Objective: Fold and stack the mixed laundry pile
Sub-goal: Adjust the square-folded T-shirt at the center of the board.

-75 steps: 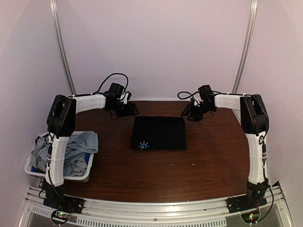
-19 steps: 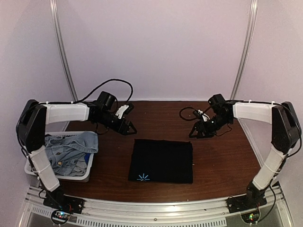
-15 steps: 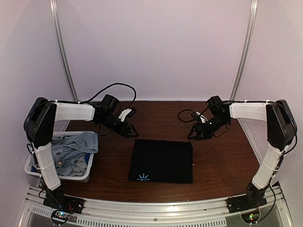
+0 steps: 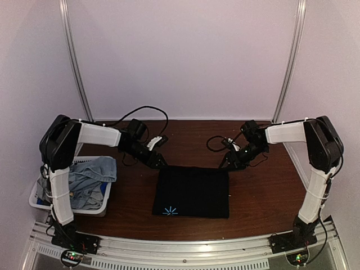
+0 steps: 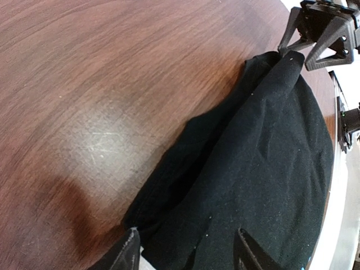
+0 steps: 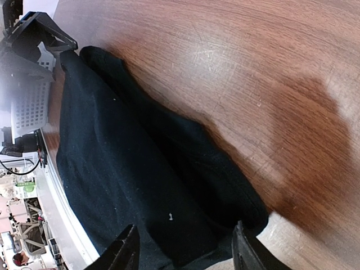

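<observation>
L arm (image 4: 98,134), R arm (image 4: 284,133): white link shells, black joint housings. Thin black cables (image 4: 147,110) loop off wrists. Fingers (image 5: 128,250) black, tapered. Base LEDs (image 4: 70,256) green/red.

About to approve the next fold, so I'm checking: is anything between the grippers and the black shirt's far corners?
Nothing visible. The left gripper and right gripper are open right at the black shirt's far corners, with only bare table beside them. The basket sits off to the left, apart.
</observation>
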Available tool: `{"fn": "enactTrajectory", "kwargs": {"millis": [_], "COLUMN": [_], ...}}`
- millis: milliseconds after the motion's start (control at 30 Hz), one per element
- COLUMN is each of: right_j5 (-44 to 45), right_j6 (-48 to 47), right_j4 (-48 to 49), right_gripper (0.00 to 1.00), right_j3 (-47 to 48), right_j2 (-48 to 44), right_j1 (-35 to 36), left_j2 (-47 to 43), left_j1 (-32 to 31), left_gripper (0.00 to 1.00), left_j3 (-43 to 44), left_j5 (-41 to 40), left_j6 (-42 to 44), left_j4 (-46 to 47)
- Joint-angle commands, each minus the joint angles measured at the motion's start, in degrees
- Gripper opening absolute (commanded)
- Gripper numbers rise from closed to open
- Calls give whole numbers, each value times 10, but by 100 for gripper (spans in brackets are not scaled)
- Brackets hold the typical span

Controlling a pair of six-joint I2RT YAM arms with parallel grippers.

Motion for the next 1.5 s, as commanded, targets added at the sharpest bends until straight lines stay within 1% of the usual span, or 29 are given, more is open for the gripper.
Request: {"fn": "enactTrajectory", "kwargs": {"millis": [0,100,133,200,267,300,333,367,600,733,900,967,1067,1233,1333,1467], "right_j5": [-14,-11,-8,-5,1,4,7,12,38,71,116,142,150,197,210,202], "right_j6": [-12,-9,-10,-11,-7,-6,-4,-1,27,32,53,61,68,77,81,81], "right_j4": [11,13,9,1,-1,-5,-10,-13,-43,-49,-32,-22,-10,6,21,15], "right_gripper": [54,45,42,33,18,8,0,0,0,0,0,0,0,0,0,0], "right_j3": [18,19,22,26,23,22,19,16,-15,-28,-24,-13,15,51,76,131], "right_j2": [13,14,15,10,-2,-9,-17,-26,-111,-111,-103,-79,-27,33,62,108], "right_j1": [1,1,1,1,1,1,1,1,-7,-23,-45,-49,-52,-52,-52,-44], "left_j2": [9,11,10,7,0,-4,-10,-16,-63,-58,-25,-9,26,87,105,114], "left_j1": [-1,0,-1,-1,-1,-1,-1,-1,3,13,14,14,13,10,8,8], "left_gripper": [55,47,42,31,19,12,6,1,0,0,0,0,0,0,0,0], "left_j3": [7,4,4,4,2,1,-1,-2,-11,-11,22,37,70,139,163,180], "left_j5": [24,26,24,23,26,29,32,33,33,16,5,-3,-14,-47,-80,-91], "left_j6": [11,11,12,11,10,9,9,9,1,-24,-40,-49,-63,-88,-107,-110], "left_j4": [27,29,29,29,35,36,36,36,12,25,28,30,29,-3,-15,-42]}}
